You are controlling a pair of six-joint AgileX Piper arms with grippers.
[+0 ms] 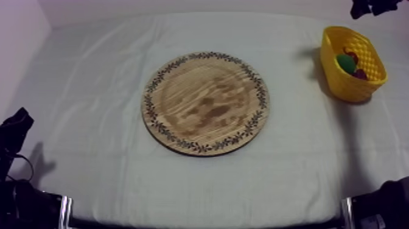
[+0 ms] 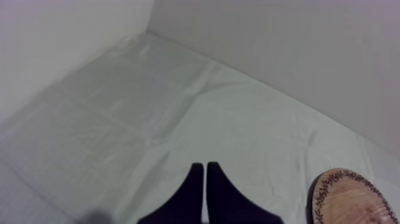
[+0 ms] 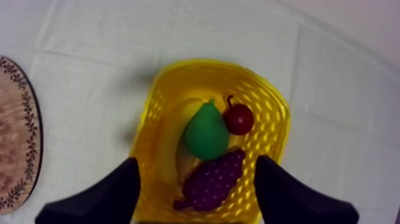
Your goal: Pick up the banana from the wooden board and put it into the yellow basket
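**Top view and wrist views: banana lies in the yellow basket, right gripper open above it**

From the overhead camera I see the wooden board flat on the grey-white cloth at mid-frame, with its patterned rim visible all the way round. The yellow basket stands at the upper right of the frame, well apart from the board. A green pear and something dark red-purple beside it show over the basket's rim. My right arm comes in as a black shape at the upper right corner, just beyond the basket. My left arm sits low at the left edge.

Through the right wrist camera I look straight down into the basket. The banana lies along the basket floor against one wall, partly covered by the pear. A small red fruit touches the pear on one side, and a bunch of grapes lies next to the pear, nearest my fingers. Those two fingers are spread wide, one to each side of the basket, and nothing is between them. An edge of the board shows beside the basket.

Through the left wrist camera my left gripper has its fingers pressed together as a narrow wedge, gripping nothing, over bare cloth near the board's rim.
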